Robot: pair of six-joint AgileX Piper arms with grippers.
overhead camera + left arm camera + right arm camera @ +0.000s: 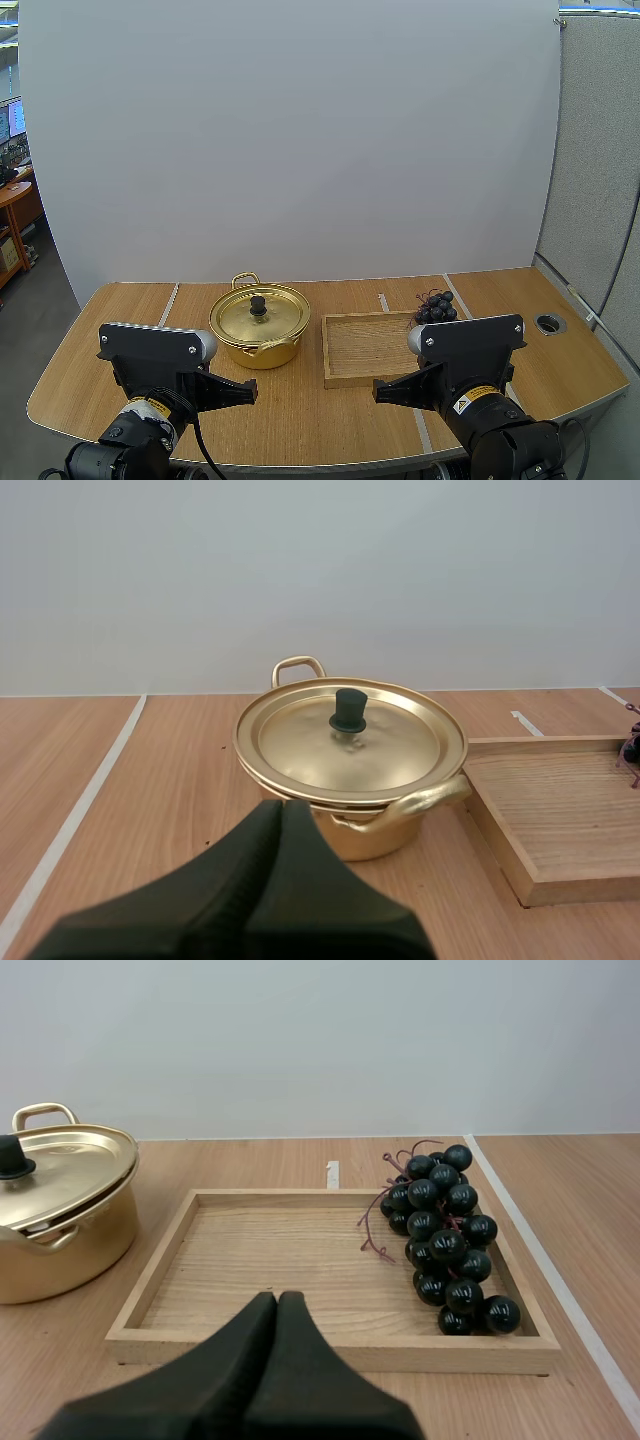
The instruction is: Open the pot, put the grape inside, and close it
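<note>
Nothing on the table [318, 425] is disturbed, so I judge the step in hand is the first one: opening the pot [256, 353]. It sits in front of my left arm with its lid [300, 742] seated flat. The only sensible grip is the small black knob [348, 711] at the lid's centre. I'd part the fingers first, come down squarely over the knob, pinch it and lift straight up so the rim doesn't drag the pot along.

My left claw [280, 816] is pressed together into one wedge with nothing in it, pointing at the pot's near handle. My right claw [277, 1306] is the same, closed and empty, short of the wooden tray [270, 1260].

The tray holds the grapes [445, 1245] along its right side. The top berries may overhang the far rim, though I can't be sure. What's inside the pot is hidden by the lid.
</note>
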